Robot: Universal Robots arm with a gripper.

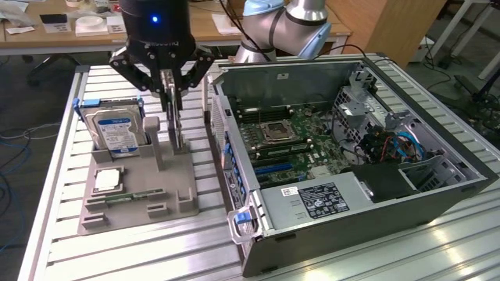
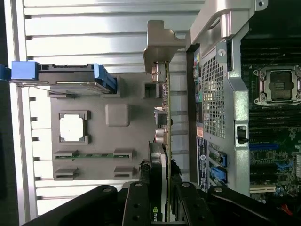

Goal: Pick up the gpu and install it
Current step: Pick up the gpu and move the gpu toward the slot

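Observation:
The gpu [image 1: 177,126] hangs on edge above the grey parts holder [image 1: 133,205], a thin green card seen edge-on. In the wrist view the gpu [image 2: 165,108] runs lengthwise, with its silvery bracket [image 2: 160,44] at the far end. My gripper [image 1: 170,91] hangs straight above the card, and its black fingers [image 2: 141,188] press against both faces of the card's near end. The gripper [image 2: 165,176] looks shut on the gpu, which is lifted out of the holder [image 2: 94,141]. The open computer case [image 1: 352,146] lies to the exterior view's right, showing its motherboard [image 1: 289,140].
The holder carries a blue-labelled hard drive [image 1: 117,132] standing upright, a processor chip [image 1: 108,180] and a narrow memory stick [image 1: 129,197]. The case wall [image 2: 221,94] sits close beside the card. A power supply [image 1: 320,202] fills the case's near end.

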